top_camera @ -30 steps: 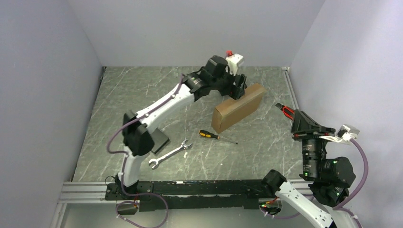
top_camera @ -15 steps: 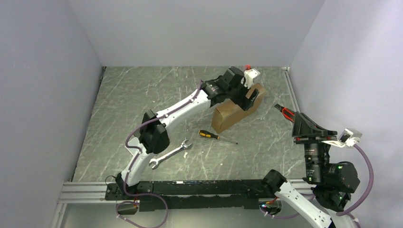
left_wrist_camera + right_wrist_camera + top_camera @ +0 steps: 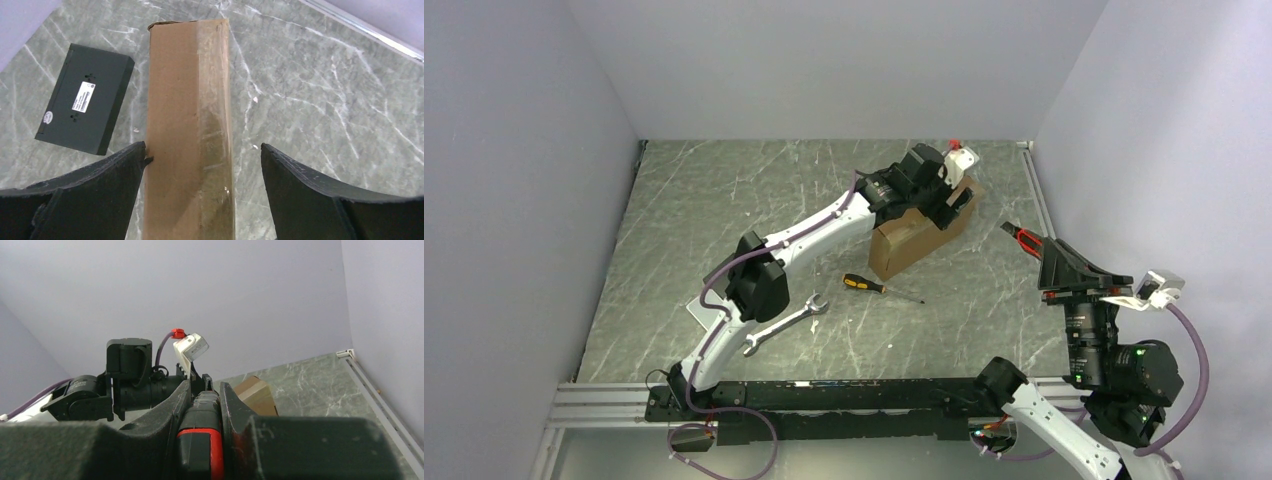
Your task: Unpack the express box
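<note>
The express box [image 3: 902, 243] is a plain brown cardboard box standing on its long edge at the back right of the table. It shows taped along the top in the left wrist view [image 3: 187, 125]. My left gripper [image 3: 948, 204] is open and straddles its far end [image 3: 203, 146]; the left finger [image 3: 120, 170] touches the box's side, the right finger stands apart from it. My right gripper [image 3: 1053, 240] is raised at the right and shut on a red and black tool [image 3: 200, 440]. The box's end shows behind it [image 3: 257, 395].
A black-and-yellow screwdriver [image 3: 879, 287] lies in front of the box. A silver wrench [image 3: 782, 325] lies nearer the left arm's base. A small black flat box with a white label [image 3: 85, 100] lies beside the cardboard box. Walls close in the table on three sides.
My left arm has stretched right and forward, bringing the open gripper from beside the box's back edge down over its far end. The right arm has barely shifted.
</note>
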`<control>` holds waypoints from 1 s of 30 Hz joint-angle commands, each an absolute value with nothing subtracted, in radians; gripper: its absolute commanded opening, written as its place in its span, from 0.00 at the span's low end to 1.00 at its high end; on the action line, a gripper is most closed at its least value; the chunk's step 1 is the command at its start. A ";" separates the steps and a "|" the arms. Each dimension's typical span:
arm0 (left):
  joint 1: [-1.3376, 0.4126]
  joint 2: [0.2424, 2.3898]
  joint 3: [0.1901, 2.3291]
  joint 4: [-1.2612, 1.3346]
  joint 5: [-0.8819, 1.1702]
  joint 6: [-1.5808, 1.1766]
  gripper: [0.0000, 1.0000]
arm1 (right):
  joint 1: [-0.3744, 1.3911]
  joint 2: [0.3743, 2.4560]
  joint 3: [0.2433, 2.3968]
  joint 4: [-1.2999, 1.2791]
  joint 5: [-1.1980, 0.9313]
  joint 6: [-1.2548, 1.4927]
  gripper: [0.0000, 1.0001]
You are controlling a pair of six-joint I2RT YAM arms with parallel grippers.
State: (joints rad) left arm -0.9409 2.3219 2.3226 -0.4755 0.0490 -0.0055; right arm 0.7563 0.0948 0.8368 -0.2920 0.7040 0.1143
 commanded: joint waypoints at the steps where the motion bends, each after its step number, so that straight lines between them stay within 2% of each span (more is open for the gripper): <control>1: -0.941 2.328 2.338 -0.453 0.002 0.064 0.89 | 0.758 0.085 0.872 -0.279 0.729 0.113 0.00; 9: -0.942 2.245 2.298 -0.411 0.025 0.084 0.99 | 0.759 0.079 0.848 -0.261 0.780 0.131 0.00; 18: -0.941 2.302 2.309 -0.417 -0.044 0.150 0.99 | 0.759 0.061 0.842 -0.257 0.813 0.153 0.00; 22: -0.942 2.337 2.332 -0.426 -0.048 0.156 0.92 | 0.759 0.064 0.856 -0.265 0.814 0.160 0.00; 28: -0.940 2.304 2.283 -0.407 -0.011 0.177 0.71 | 0.759 0.087 0.848 -0.252 0.808 0.170 0.00; 30: -0.941 2.287 2.265 -0.426 -0.001 0.196 0.67 | 0.759 0.097 0.845 -0.245 0.801 0.171 0.00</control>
